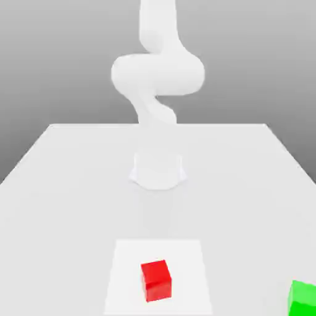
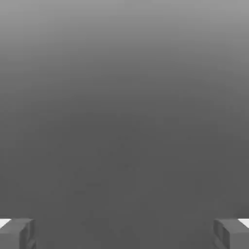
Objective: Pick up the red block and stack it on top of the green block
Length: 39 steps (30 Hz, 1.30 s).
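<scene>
The red block sits on the white table near the front, in the middle of the exterior view. The green block rests on the table at the exterior view's front right corner, partly cut off by the picture's edge and well apart from the red block. In the hand view my gripper is open: its two grey fingertips stand far apart with nothing between them, facing plain grey background.
The white arm rises from its base at the table's middle and curves upward out of the picture. A lighter square patch lies under the red block. The table's edges slope along both sides.
</scene>
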Motion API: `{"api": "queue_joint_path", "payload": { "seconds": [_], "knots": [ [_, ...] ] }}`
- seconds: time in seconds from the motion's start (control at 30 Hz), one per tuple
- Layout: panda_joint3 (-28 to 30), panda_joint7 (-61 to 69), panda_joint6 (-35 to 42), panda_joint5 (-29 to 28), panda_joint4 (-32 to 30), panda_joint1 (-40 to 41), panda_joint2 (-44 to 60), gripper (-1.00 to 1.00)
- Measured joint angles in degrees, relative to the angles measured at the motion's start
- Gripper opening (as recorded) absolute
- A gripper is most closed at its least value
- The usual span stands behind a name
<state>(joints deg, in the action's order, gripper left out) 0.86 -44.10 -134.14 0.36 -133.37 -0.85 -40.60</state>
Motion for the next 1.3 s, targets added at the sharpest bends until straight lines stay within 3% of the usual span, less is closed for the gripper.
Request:
{"api": "queue_joint_path", "payload": {
  "seconds": [0.73,0.93,0.97,1.17,1.3],
  "knots": [
    [3.56,14.19,-20.76,1.62,-13.98,-3.4,46.0,0.0],
    [2.18,16.0,-30.3,3.05,-13.25,-2.33,58.43,0.0],
    [1.91,16.02,-31.29,3.1,-13.07,-2.07,59.62,-1.0],
    [1.69,16.01,-31.73,3.06,-12.98,-1.85,60.21,-1.0],
    [2.39,15.18,-26.87,1.92,-13.87,-2.32,54.42,-1.0]
  ]
}}
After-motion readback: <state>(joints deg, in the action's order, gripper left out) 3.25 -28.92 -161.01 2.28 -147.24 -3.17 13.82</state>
